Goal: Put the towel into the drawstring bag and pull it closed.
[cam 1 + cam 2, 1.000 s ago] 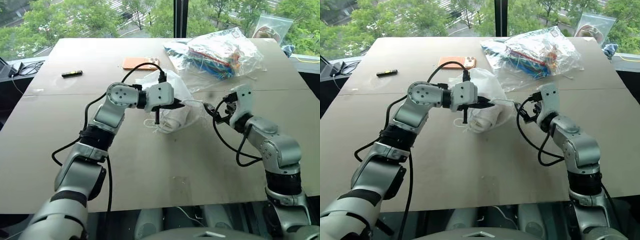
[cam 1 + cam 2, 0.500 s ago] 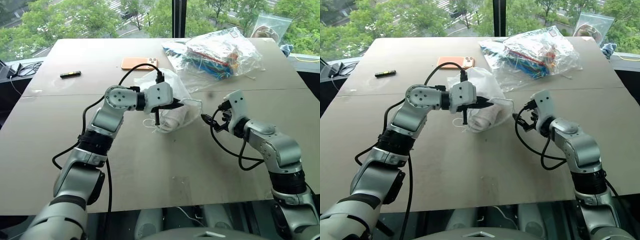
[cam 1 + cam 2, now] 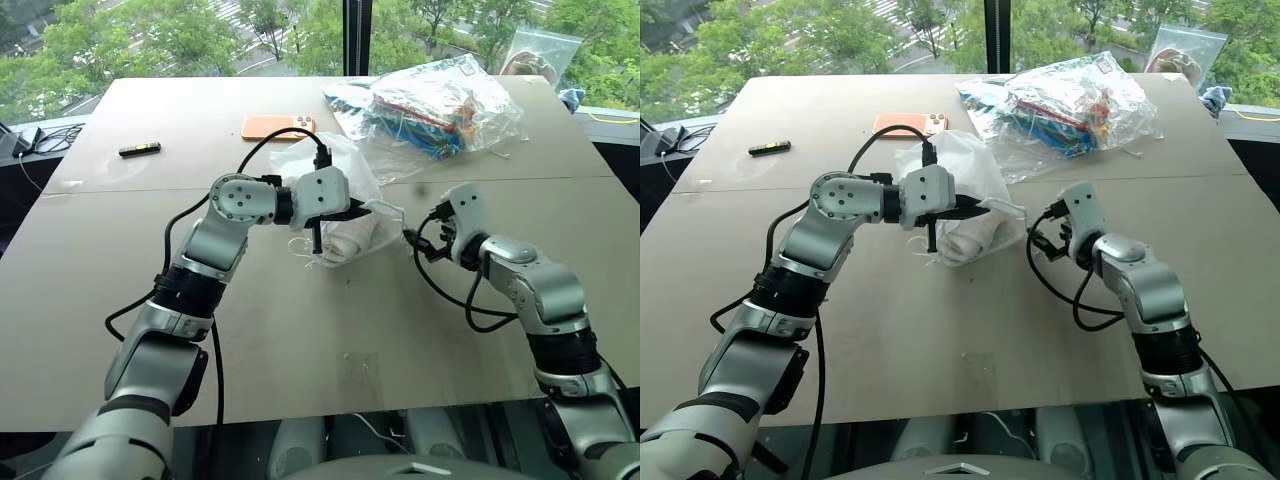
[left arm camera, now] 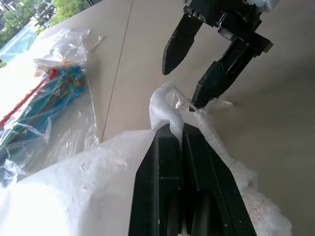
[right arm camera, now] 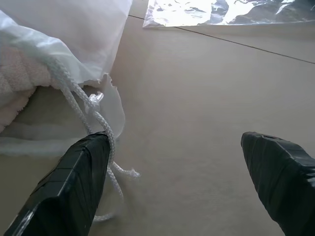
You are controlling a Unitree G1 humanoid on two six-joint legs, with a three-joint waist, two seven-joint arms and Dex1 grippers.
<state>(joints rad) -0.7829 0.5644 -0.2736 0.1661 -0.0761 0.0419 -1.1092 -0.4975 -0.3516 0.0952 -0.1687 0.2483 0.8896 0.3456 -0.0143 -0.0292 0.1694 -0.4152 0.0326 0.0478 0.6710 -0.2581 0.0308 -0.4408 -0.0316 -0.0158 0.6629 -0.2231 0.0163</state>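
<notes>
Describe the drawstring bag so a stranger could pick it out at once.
On the tan table, look at the middle, between the two robot arms. The drawstring bag is the thin white pouch pinched by the left gripper; unlike the clear plastic bag behind it, it has white cords.

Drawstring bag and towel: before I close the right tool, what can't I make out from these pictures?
- Towel: not in doubt; it shows through the thin fabric of the drawstring bag, inside it below the left tool.
- Cord: in the right wrist view its lower loop passes behind one finger of the open right tool; contact unclear.
- Left tool, shut on the bag's rim: whether it also pinches a cord is hidden.
</notes>
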